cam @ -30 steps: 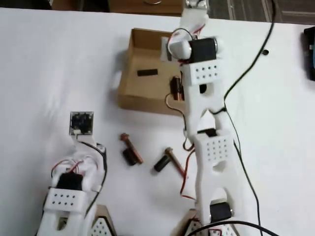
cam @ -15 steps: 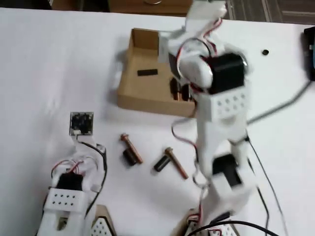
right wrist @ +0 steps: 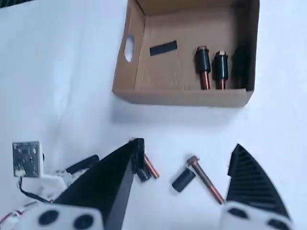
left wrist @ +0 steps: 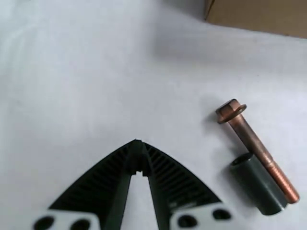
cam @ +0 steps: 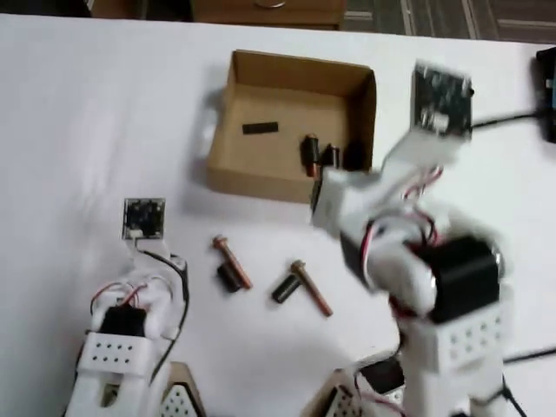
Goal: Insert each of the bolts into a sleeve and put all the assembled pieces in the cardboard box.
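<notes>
My right tool point(right wrist: 187, 143) hangs wide open, with a bolt point(right wrist: 205, 181) and a sleeve point(right wrist: 181, 181) lying on the surface inside its span. I should drop straight, pinch the bolt's shank mid-length, and spare the sleeve.

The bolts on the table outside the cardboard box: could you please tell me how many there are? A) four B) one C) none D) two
D: one bolt and a second bolt lie on the table in front of the cardboard box.
</notes>
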{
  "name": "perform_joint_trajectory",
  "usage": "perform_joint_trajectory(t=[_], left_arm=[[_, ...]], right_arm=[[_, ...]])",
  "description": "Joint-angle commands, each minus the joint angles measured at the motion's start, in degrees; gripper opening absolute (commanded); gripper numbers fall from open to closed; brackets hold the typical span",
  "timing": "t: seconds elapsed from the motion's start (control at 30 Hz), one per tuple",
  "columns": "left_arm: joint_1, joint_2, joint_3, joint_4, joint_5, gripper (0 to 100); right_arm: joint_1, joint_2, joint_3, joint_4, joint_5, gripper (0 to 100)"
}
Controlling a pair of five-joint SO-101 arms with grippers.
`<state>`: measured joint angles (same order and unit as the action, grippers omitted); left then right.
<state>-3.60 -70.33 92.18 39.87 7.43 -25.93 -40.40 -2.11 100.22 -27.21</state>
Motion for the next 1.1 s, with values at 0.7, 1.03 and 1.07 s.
perform_joint_trajectory(t=[0.7, 1.03, 1.07], left_arm=[[0.6, -0.4, 1.7, -4.6, -0.2, 2], [0.6, -0.4, 1.7, -4.6, -0.1, 2], [0.6, -0.4, 1.7, -4.6, -0.1, 2]], right_arm=[[-3.8, -21.0, 43.9, -15.2, -21.1, 27.6], [-10.2, -9.3, 47.1, -25.6, -35.0, 23.7], [-10.2, -7.3, 48.0, -25.7, -35.2, 21.0]])
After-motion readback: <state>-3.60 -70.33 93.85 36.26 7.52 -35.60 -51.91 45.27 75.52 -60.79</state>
